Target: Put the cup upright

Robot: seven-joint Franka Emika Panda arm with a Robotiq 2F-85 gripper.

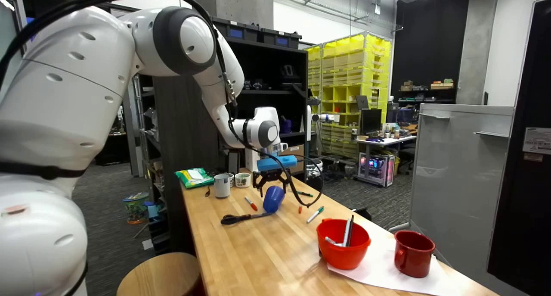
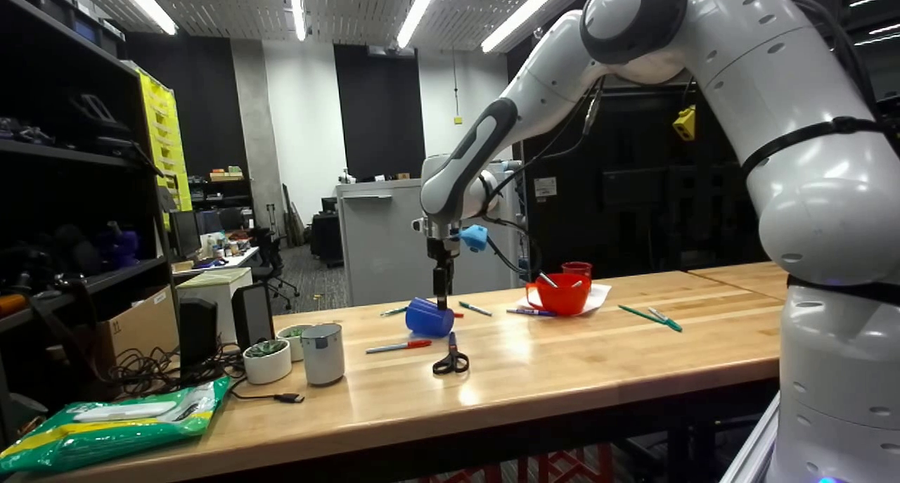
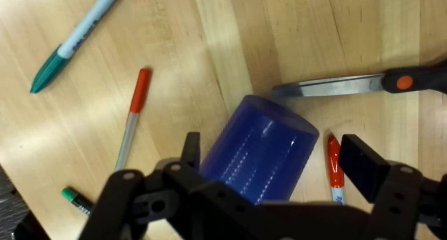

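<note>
Standing apart, the fingers [image 3: 363, 166] of the gripper [image 1: 273, 191] are pointing down toward the tbl [image 1: 249, 253], w/ the blue cup [image 3: 262, 149] showing btwn them in the wrist view. One finger is leaving a clear gap to the cup; can't tell whether the nearer one is touching. Cup's lying tipped on its side on the tbl. Scissors [image 3: 363, 84] are lying w/ their tip just beside one end of it, contact unclear. A red-capped marker [image 3: 336, 170] is resting nr the cup on the gap side; a thin red-capped pen [image 3: 134, 107] & a green-capped marker [image 3: 83, 30] are lying on the opp. side. Farther out, in both exterior views, a red bowl [image 1: 344, 258] is holding pens [image 1: 347, 232] & sitting on white paper [image 1: 381, 275] w/ a dark red mug [image 1: 413, 255]. Well apart from the bowl, past the cup, a grey mug [image 2: 323, 356] & 2 potted plants [image 2: 267, 363] are standing, w/ a green packet [image 2: 126, 420] lying nr them. Overhead, the arm [image 2: 787, 75] is arching over the tbl.
</note>
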